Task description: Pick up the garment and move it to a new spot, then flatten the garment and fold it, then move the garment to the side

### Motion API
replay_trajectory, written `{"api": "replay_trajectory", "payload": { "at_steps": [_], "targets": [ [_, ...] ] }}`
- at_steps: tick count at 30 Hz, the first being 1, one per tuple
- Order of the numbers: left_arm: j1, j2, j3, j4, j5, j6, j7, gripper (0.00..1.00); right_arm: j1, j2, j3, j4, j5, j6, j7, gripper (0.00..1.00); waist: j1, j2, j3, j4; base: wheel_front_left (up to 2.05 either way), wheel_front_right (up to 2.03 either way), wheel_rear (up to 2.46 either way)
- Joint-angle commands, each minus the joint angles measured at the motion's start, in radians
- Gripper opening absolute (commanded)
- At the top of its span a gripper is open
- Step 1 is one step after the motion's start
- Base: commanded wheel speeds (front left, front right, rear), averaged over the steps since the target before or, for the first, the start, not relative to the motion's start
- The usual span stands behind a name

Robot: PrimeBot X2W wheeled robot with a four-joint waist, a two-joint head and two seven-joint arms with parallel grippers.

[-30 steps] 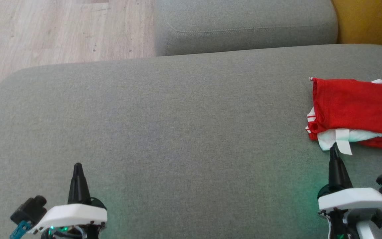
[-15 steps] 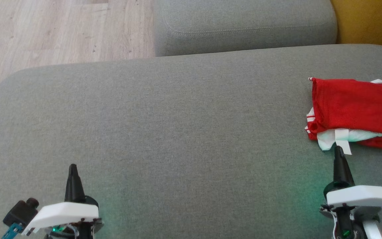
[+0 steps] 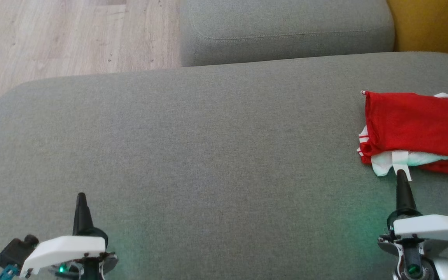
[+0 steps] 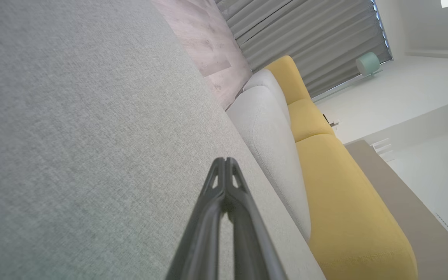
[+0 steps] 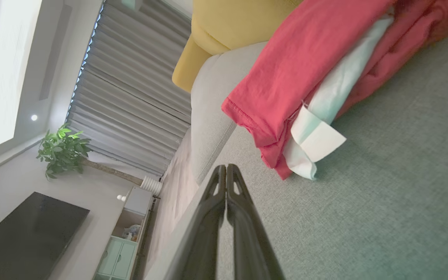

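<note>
The garment (image 3: 414,124) is red with white parts and lies folded at the right edge of the grey cushion (image 3: 208,155). In the right wrist view the garment (image 5: 298,85) shows stacked red and white layers with a white tab sticking out. My right gripper (image 3: 401,173) is shut, its tip just in front of the garment's white tab; in its own wrist view the right gripper (image 5: 226,167) stands apart from the cloth. My left gripper (image 3: 80,195) is shut at the lower left over bare cushion, and the left gripper (image 4: 224,160) holds nothing.
A second grey cushion (image 3: 286,31) lies behind the big one. A yellow sofa part (image 3: 434,23) is at the far right. Wooden floor (image 3: 53,35) runs along the left and back. A plant (image 5: 62,149) and a dark screen (image 5: 25,229) stand in the room.
Both grippers have shifted slightly sideways in the head view, the left drifting left and the right drifting right. The garment has not moved.
</note>
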Motion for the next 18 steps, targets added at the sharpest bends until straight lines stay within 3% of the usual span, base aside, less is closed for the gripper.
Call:
{"api": "replay_trajectory", "payload": {
  "at_steps": [1, 18],
  "targets": [
    [-0.053, 0.003, 0.03, -0.036, -0.028, -0.009, 0.007, 0.0, -0.053, -0.013, 0.007, -0.039, 0.034, 0.001, 0.007, 0.0, 0.0, 0.0, 0.0, 0.0, 0.0, 0.0, 0.0],
    [-0.06, 0.004, 0.061, -0.04, -0.194, -0.021, 0.054, 0.0, -0.061, -0.013, -0.011, -0.045, 0.222, 0.002, 0.053, 0.0, 0.0, 0.0, -0.002, -0.002, 0.0, 0.0, 0.0]
  ]
}}
